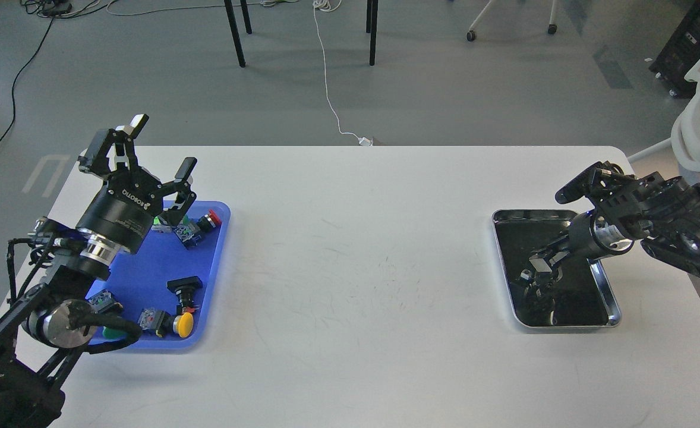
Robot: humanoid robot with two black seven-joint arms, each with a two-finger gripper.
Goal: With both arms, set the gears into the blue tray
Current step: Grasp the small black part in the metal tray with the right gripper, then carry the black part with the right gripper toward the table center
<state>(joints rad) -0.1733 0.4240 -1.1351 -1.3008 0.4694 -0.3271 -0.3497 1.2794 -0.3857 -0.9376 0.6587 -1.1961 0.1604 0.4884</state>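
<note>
Head view, nearest first: the left arm enters at the lower left and rises over the blue tray (210,279), which lies on the left part of the white table (356,267). The tray holds several push-button switches: a yellow-capped one (182,324) at its near edge, a black-capped one (185,286) above that, and a red-capped one (209,220) near the far corner. No gear can be made out in this tray. The left gripper (163,145), marked ROBOTIQ, is raised above the tray's far end with its jaws spread wide and nothing between them. Across the table, well apart, the silver tray (614,306) with black lining sits on the right. The right gripper (540,264) reaches down into it from the right; its fingers are dark against the lining, so whether the jaws are apart or closed cannot be told. Small dark parts lie in that tray, presumably the gears (534,291), but their teeth cannot be resolved. Judgement: the step in hand is the pick-up from the silver tray. The next move calls for a firm hold on one gear, a clean lift over the rim, and a carry across to the blue tray.
</note>
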